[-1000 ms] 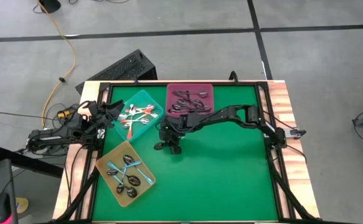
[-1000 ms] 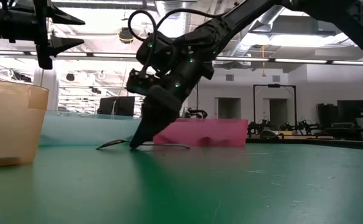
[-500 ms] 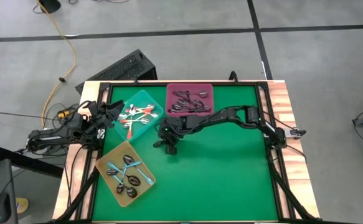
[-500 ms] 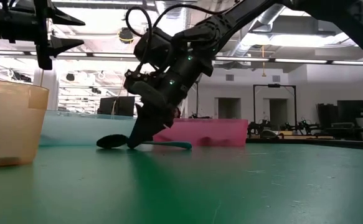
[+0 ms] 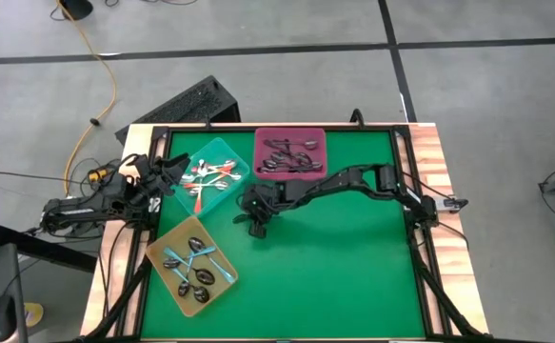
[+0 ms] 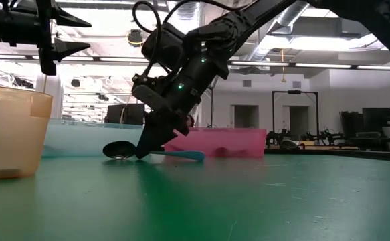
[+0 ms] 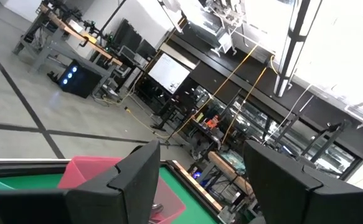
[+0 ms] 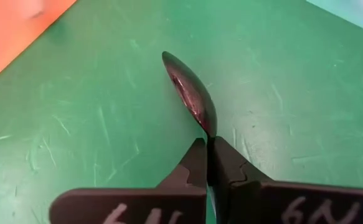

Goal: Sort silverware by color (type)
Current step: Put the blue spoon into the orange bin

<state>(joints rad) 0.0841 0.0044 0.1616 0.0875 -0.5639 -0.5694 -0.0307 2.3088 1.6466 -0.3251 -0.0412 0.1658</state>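
Right gripper (image 6: 143, 151) is down on the green mat (image 5: 353, 257), fingers pinched tight on a light-blue-handled spoon (image 6: 156, 152) at its neck. Bowl juts out ahead of the fingertips, handle trails behind, just in front of the teal tray (image 5: 234, 175). Left gripper (image 5: 174, 171) hangs half open at the table's left edge.

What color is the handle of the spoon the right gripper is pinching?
Light blue; the low view shows the spoon best.

right gripper (image 5: 252, 221) on green table (image 5: 353, 276), teal tray (image 5: 234, 170) just beside
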